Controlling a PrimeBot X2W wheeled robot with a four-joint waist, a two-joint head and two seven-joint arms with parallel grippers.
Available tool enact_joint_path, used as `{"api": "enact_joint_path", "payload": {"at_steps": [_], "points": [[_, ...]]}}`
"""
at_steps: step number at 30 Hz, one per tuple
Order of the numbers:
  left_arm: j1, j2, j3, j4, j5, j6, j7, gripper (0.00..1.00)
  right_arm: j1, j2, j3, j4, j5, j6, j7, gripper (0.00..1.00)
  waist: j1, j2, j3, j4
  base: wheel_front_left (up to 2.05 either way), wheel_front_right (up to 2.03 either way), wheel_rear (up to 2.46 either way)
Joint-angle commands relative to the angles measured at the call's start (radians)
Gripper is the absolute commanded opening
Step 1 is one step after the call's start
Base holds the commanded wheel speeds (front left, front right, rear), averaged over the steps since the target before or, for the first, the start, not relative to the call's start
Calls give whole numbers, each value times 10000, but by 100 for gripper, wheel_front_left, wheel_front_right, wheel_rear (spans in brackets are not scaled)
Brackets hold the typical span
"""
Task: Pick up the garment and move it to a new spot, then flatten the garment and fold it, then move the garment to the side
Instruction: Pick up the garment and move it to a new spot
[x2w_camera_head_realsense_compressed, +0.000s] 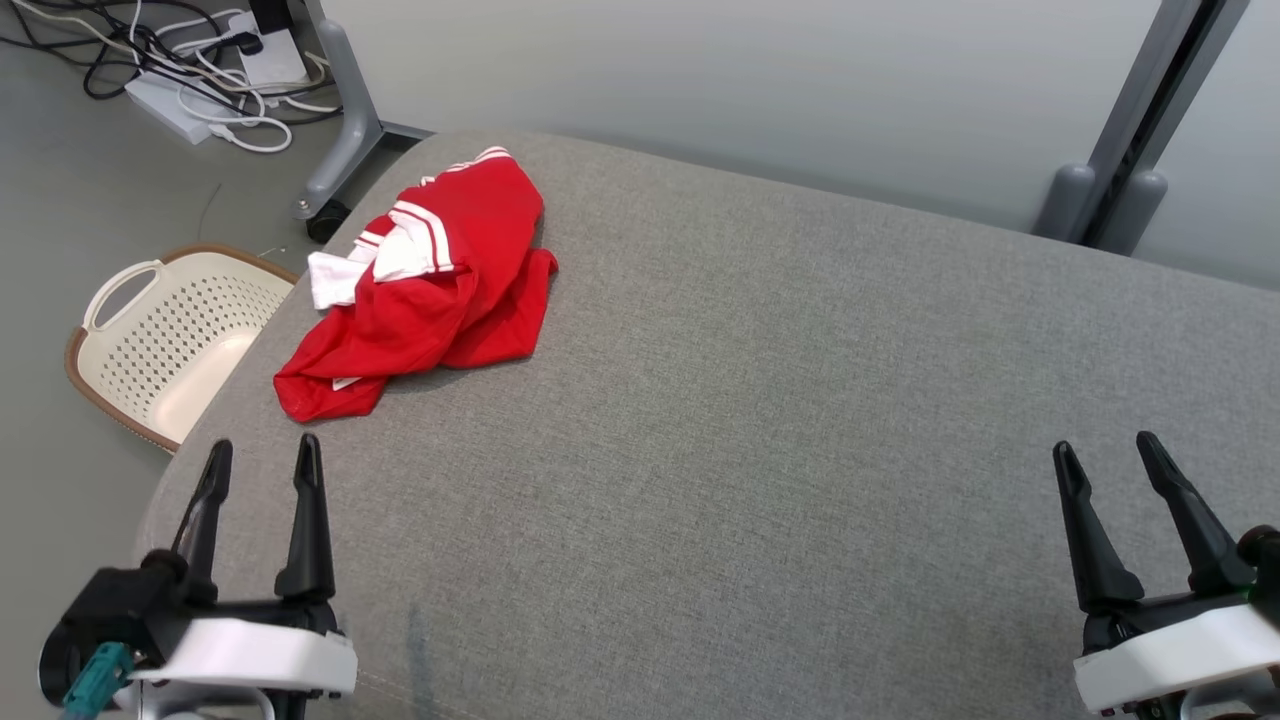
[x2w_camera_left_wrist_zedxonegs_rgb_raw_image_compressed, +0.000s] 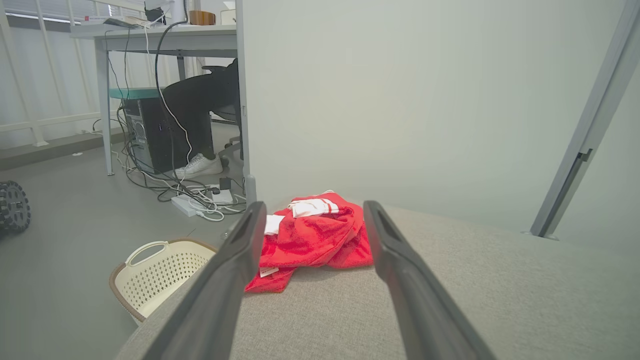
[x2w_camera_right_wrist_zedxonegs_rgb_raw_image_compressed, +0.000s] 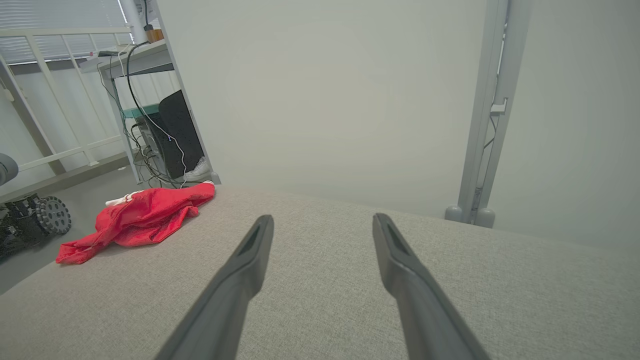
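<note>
A red garment with white striped trim (x2w_camera_head_realsense_compressed: 425, 285) lay crumpled on a wide grey cushioned surface (x2w_camera_head_realsense_compressed: 760, 420). It was straight ahead of the left gripper (x2w_camera_head_realsense_compressed: 265, 445) and a little to its right, near its fingertips but not touching them. That claw's two dark fingers stood wide apart, holding nothing. The garment's long axis ran away from the claw, from a near corner just beyond the fingertips to a striped end by the surface's far edge. The right gripper (x2w_camera_head_realsense_compressed: 1103, 443), also spread and empty, had the cloth well apart, far off to its left, so the left arm looked the nearer for the pickup. A cream perforated basket (x2w_camera_head_realsense_compressed: 180, 330) stood on the floor to the left of the left claw, past the surface's edge. Nothing lay between claw and garment
</note>
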Motion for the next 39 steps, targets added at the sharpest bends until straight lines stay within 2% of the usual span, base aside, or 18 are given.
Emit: {"api": "enact_joint_path", "payload": {"at_steps": [1,8,15,27,30,36,37,38,39], "points": [[-249,41,76,-90,103,-14,-70,100,-131,-85,-27,-105,43,-2,26,100,0,0,80,-15,0,0,0],[-1500,-86,470,-307,213,-171,-79,100,-497,-322,-75,-582,-85,-2,317,100,0,0,988,-256,0,0,0],[-3500,-10,1067,281,384,-730,-68,100,-1187,-621,-38,-1195,-169,-2,649,100,0,0,2394,-866,0,0,0],[-6397,35,856,5068,-423,-2213,392,100,-2106,-836,175,-1299,-90,-2,593,100,0,0,4125,-1810,0,0,0],[-6944,13,680,6352,-468,-2459,607,100,-2223,-859,218,-1264,-68,-2,517,100,0,0,4359,-1916,0,0,0],[-7820,54,555,8271,-495,-2642,631,100,-2436,-884,265,-1167,-53,-2,413,100,0,0,4574,-2023,0,0,0],[-7920,40,541,8465,-528,-2669,579,69,-2444,-879,264,-1150,-58,-2,405,100,0,0,4582,-2032,0,0,0],[-8016,62,536,8637,-522,-2714,505,0,-2441,-872,263,-1121,-59,-2,395,100,0,0,4579,-2034,0,0,0],[-8098,76,526,8810,-542,-2745,479,0,-2443,-859,257,-1082,-53,-2,395,100,0,0,4569,-2036,0,0,0]]}}
